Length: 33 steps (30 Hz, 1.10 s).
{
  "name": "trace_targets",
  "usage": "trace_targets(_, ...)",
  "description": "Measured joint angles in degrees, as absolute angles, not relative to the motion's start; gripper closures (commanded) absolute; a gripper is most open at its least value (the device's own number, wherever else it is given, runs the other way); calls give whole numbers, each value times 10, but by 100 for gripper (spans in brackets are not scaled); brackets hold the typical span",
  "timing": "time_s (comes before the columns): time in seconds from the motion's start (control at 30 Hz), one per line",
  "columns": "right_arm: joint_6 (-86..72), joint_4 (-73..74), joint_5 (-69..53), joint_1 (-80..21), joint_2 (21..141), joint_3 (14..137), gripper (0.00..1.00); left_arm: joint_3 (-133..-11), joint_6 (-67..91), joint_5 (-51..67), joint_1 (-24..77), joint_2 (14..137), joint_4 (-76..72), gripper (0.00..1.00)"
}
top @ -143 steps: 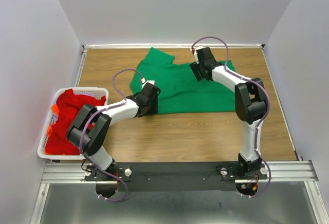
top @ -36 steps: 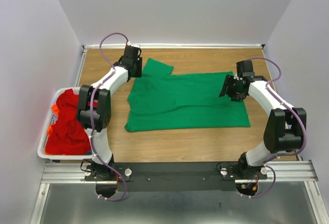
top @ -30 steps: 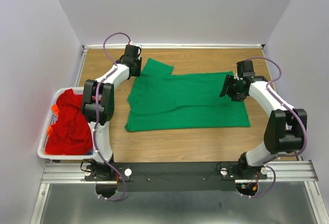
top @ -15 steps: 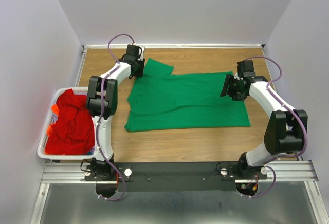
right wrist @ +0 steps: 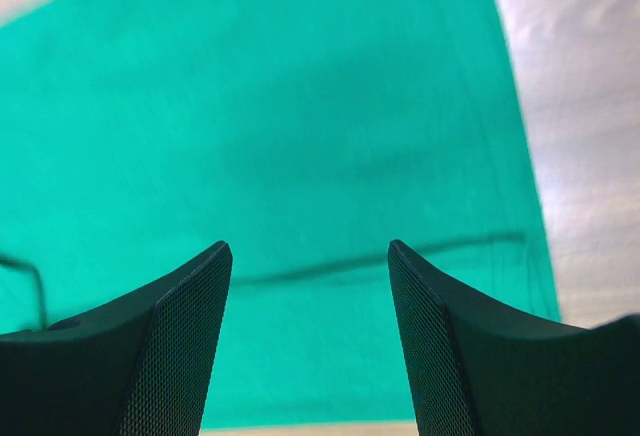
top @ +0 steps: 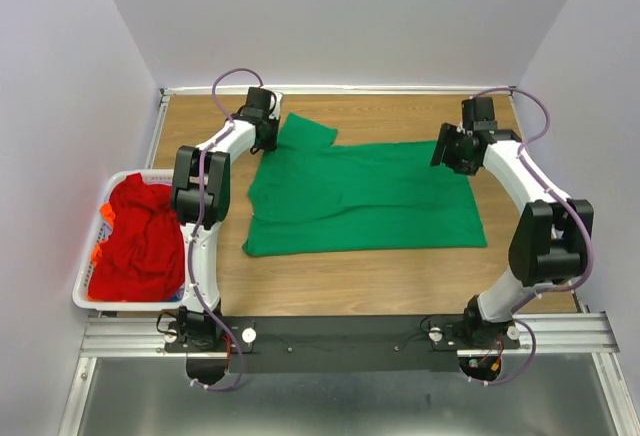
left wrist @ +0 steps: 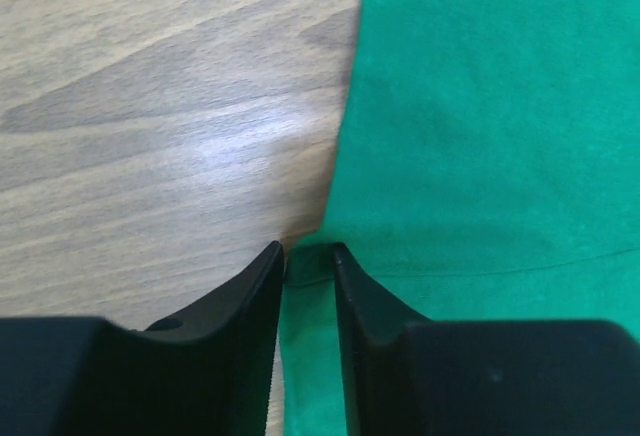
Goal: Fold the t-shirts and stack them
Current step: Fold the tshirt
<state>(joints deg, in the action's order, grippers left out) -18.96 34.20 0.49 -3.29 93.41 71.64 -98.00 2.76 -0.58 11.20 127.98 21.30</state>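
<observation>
A green t-shirt lies spread flat across the middle of the wooden surface, its length running left to right, and one sleeve points toward the far edge. At the shirt's far-left corner, beside that sleeve, the left gripper is nearly pressed together, pinching a narrow fold of the green cloth's edge where it meets bare wood. At the shirt's far-right corner, the right gripper hangs over the cloth with its fingers spread wide and nothing between them. The wrist view shows a stitched seam crossing the fabric below.

Red t-shirts with a scrap of orange are heaped in a white slatted basket against the left edge of the surface, well apart from the green shirt. The left arm stretches from the near edge toward the far-left corner, passing between the basket and the shirt. The right arm arcs along the right edge, off the cloth except at its gripper.
</observation>
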Motion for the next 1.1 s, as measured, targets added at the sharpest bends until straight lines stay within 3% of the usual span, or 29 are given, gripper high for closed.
trace_targets(0.07,-190,342,12,-33,954,751,29,-985,28,0,112,1282,219,73)
trace_targets(0.27,-184,323,49,-33,1026,853,29,-985,32,24,111,1283,223,100)
trace_targets(0.43,-153,291,57,-26,1098,920,30,-976,33,32,110,1278,214,100)
trace_targets(0.6,-94,263,45,-10,1177,963,37,-967,34,32,109,1275,205,100)
trace_targets(0.73,-67,243,26,5,1216,965,45,-953,35,32,109,1268,193,100)
trace_targets(1.1,-1,195,-17,32,1260,966,49,-925,35,23,109,1250,182,100)
